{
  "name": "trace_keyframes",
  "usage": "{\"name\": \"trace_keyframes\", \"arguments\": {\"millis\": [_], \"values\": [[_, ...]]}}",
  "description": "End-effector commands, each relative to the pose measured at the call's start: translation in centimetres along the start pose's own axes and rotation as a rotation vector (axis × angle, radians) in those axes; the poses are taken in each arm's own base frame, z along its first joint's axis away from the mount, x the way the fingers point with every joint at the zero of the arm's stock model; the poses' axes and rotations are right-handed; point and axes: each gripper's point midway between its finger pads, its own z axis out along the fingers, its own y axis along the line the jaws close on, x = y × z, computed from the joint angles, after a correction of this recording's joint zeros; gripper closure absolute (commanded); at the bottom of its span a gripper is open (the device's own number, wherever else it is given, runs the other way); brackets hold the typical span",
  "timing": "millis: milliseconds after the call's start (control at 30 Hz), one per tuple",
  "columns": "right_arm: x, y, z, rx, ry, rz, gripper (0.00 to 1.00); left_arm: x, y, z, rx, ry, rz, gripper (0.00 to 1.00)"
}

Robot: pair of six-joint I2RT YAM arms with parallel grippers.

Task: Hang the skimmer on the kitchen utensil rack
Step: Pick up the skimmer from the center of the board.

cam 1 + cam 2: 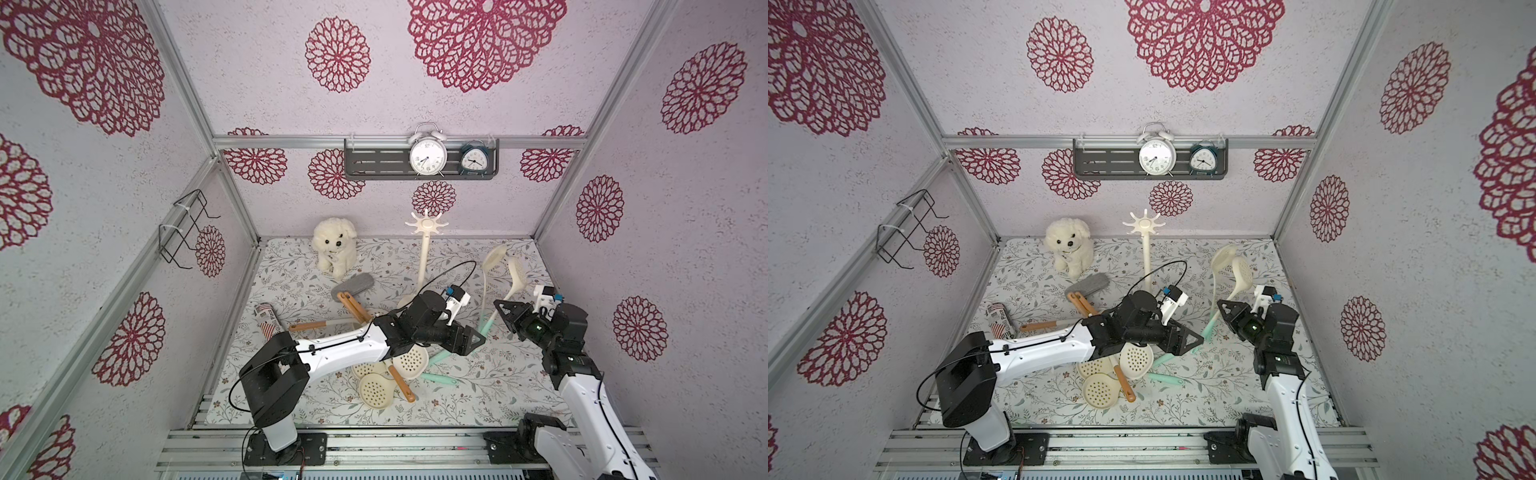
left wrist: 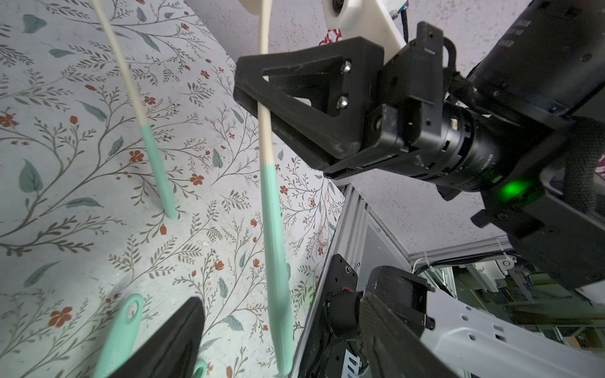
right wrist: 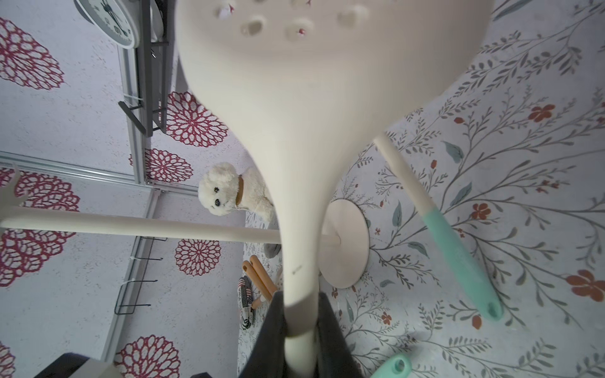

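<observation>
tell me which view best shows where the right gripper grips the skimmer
The left wrist view: the right gripper pinches the skimmer on its cream shaft, above the mint handle. The right wrist view is blurred there; both top views show it small.

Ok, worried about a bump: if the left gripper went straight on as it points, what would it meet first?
Probably the mint handle of the skimmer clamped in the right gripper, hanging right ahead of the left gripper; depth is unclear.

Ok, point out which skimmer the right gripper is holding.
The mint-handled skimmer whose cream shaft is pinched in the right gripper; its upright neighbour stands ungripped, the others lie on the table.
</observation>
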Motion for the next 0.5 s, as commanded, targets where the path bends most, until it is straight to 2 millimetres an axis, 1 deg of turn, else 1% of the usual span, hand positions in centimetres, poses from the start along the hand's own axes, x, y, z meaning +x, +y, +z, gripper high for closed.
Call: {"name": "trace_keyframes", "arguments": {"millis": [0,133,300,467], "values": [[-1.2,4.0,-0.5,-0.138,-0.032,-0.018,1.0,-0.3,-0.6,0.7,0.021,0.004,0.017,0.22],[-1.3,4.7,-0.7,-0.152,-0.031,-0.008,1.0,-0.2,0.3,1.1,-0.029,0.02,0.02,0.24],[-1.1,5.0,-0.8,-0.169,-0.021,0.014,1.0,-0.5,0.1,1.3,-0.025,0.021,0.02,0.3],[-0.7,5.1,-1.0,-0.195,-0.028,0.052,1.0,-0.7,-0.2,1.6,-0.008,0.022,0.021,0.47]]}}
